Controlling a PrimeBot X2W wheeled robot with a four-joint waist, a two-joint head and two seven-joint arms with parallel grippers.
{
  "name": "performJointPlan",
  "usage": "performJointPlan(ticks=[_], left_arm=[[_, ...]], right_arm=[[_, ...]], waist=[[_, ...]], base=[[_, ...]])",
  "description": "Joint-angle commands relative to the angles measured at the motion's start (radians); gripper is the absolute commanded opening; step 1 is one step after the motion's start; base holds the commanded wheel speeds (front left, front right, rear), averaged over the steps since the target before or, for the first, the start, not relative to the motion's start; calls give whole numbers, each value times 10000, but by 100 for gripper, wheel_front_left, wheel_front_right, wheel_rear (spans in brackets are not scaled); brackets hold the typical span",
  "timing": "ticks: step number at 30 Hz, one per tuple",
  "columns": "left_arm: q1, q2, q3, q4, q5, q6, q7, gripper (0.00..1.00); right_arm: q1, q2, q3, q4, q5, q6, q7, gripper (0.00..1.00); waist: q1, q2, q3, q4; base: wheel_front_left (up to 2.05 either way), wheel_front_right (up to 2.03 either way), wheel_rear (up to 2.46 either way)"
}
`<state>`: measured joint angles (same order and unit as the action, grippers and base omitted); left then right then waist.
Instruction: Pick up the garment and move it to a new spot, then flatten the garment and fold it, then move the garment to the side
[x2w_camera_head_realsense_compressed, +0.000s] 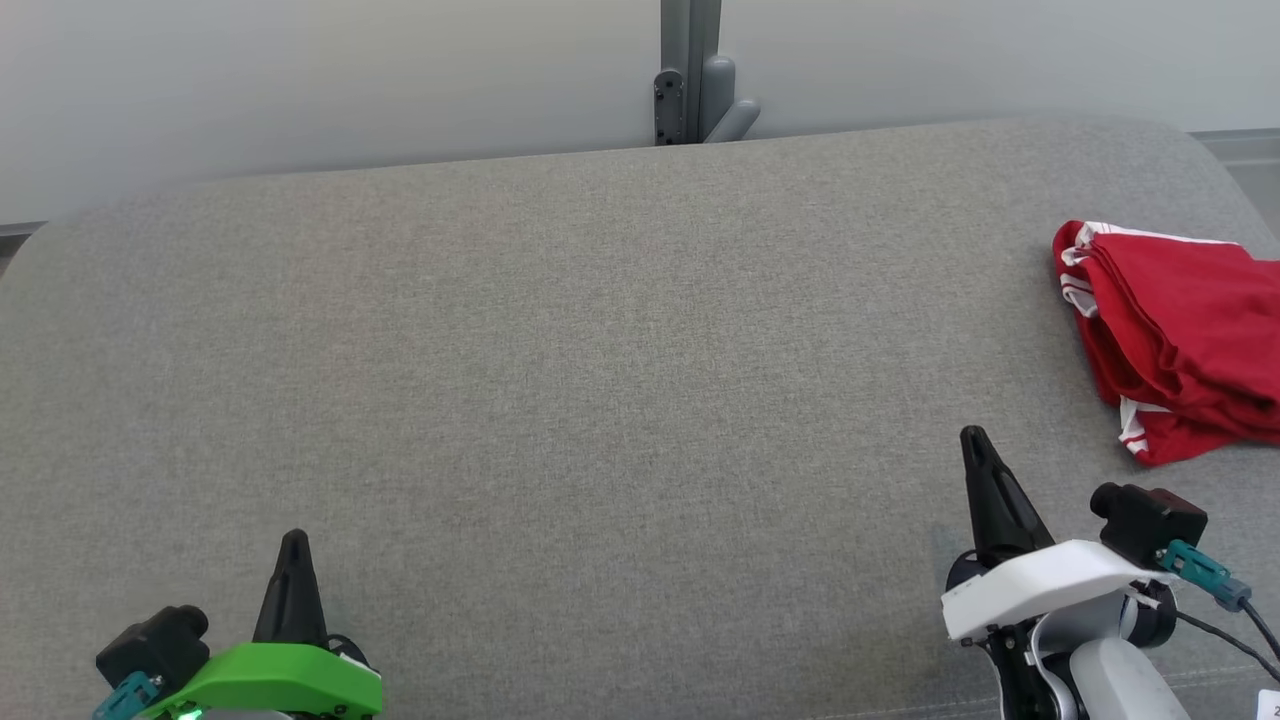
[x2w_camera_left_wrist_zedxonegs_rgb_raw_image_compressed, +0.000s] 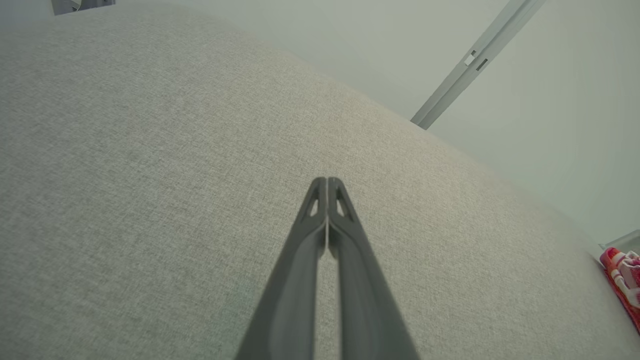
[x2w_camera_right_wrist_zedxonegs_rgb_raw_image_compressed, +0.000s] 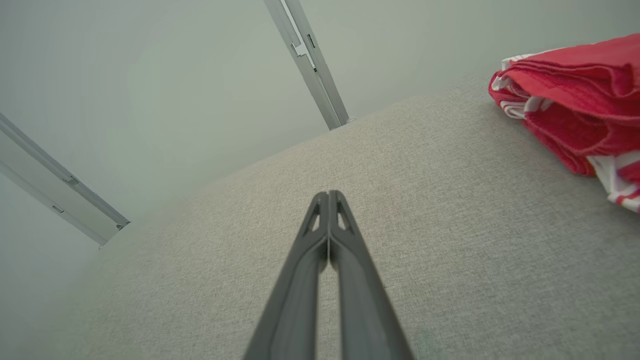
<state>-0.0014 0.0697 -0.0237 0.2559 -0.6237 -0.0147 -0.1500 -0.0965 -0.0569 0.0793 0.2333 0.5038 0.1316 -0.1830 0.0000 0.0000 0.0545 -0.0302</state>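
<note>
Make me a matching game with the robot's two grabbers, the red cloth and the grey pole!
Things:
1. left gripper with the green plastic cover
2. right gripper with the white plastic cover
3. red garment with white stripes
4. grey metal post

Places:
A. far right of the grey fabric cushion
B. behind the cushion's far edge, near the middle
C. lower left, shut, holding nothing
D. lower right, shut, nearer the garment

Pairs: 1-C, 2-D, 3-A, 4-B

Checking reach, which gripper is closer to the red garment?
The right gripper, white-covered, near the red garment; the green-covered left gripper sits far across the cushion.
</note>
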Motion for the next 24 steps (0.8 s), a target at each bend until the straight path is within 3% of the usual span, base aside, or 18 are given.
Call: performJointPlan(ticks=[1,24], left_arm=[[-314,-1,140,-144,-379,-69,109,0],[-611,-54,786,-146,-3202,-376,1047,0]], right_arm=[[-282,-80,-41,-88,478,-3,69,0],[-419,-197,-150,90,3880,-5,610,0]], waist=[[0,0,-8,5],[0,0,-121,68]], base=[[0,0,0],[0,0,0]])
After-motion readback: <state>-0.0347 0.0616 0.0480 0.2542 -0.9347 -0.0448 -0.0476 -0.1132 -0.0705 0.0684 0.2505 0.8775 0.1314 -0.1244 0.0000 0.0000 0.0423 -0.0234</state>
